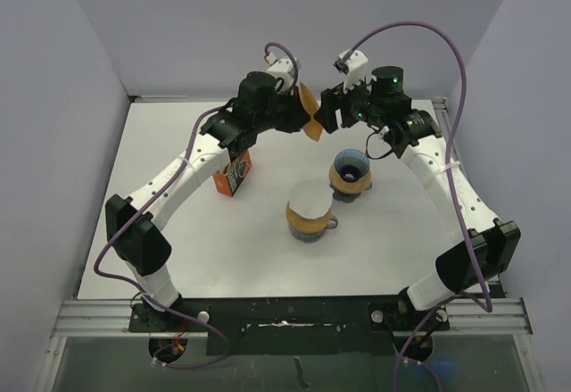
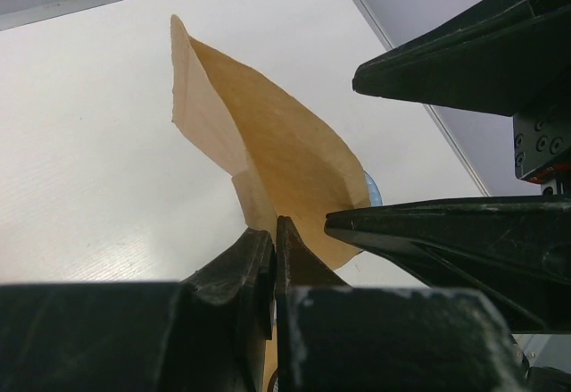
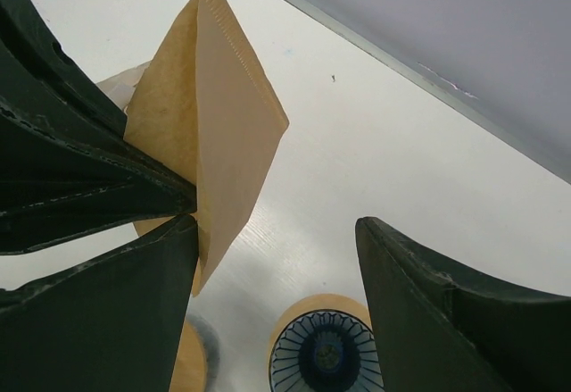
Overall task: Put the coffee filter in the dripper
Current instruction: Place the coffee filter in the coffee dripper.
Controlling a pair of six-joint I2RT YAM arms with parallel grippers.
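A brown paper coffee filter [image 1: 310, 115] hangs in the air over the back of the table, folded into a partly spread cone. My left gripper [image 2: 272, 231] is shut on its lower edge, and the filter [image 2: 268, 160] fans up beyond the pinched fingertips. My right gripper [image 3: 277, 222] stands open right beside it, with the filter [image 3: 214, 124] lying against the inner side of its left finger [image 3: 107, 321]. The dripper [image 1: 350, 167], a blue ribbed cone on a tan ring, stands on the table below the right gripper [image 1: 323, 117]. Its open top [image 3: 326, 352] shows between the right fingers.
A mug [image 1: 310, 213] with a pale paper top stands in front of and to the left of the dripper. An orange box [image 1: 234, 175] sits under the left forearm. Grey walls close the table at the back and on both sides.
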